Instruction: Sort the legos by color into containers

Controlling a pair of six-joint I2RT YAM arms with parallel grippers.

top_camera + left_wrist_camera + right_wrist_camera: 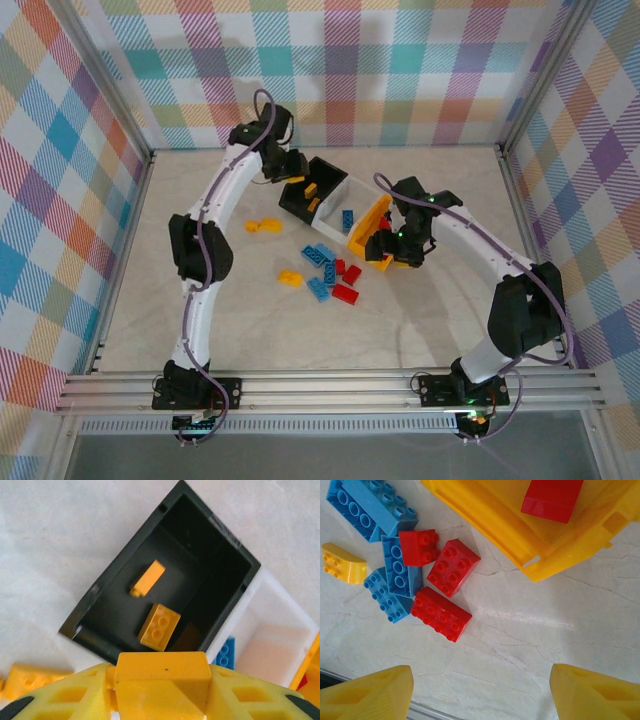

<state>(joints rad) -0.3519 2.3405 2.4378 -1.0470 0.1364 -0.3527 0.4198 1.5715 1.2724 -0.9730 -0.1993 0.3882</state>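
Observation:
My left gripper [161, 700] is shut on a yellow-orange lego [160, 672] and hangs by the near edge of the black container [210, 575], which holds two yellow-orange legos [159, 626]. The white container [280, 630] beside it holds a light blue lego [226, 652]. In the top view the left gripper [293, 172] is at the black container's [303, 200] far-left side. My right gripper [482, 690] is open over bare table, close to the yellow-orange container [495, 525], which has a red lego [552, 497] in it. Loose red legos [441, 613] and blue legos [397, 567] lie just left of it.
More loose legos lie on the table: two yellow-orange legos [264, 226] left of the bins, another [290, 279] nearer the front, and blue [320, 254] and red ones [345, 293] clustered mid-table. Metal frame rails and plaid walls bound the table.

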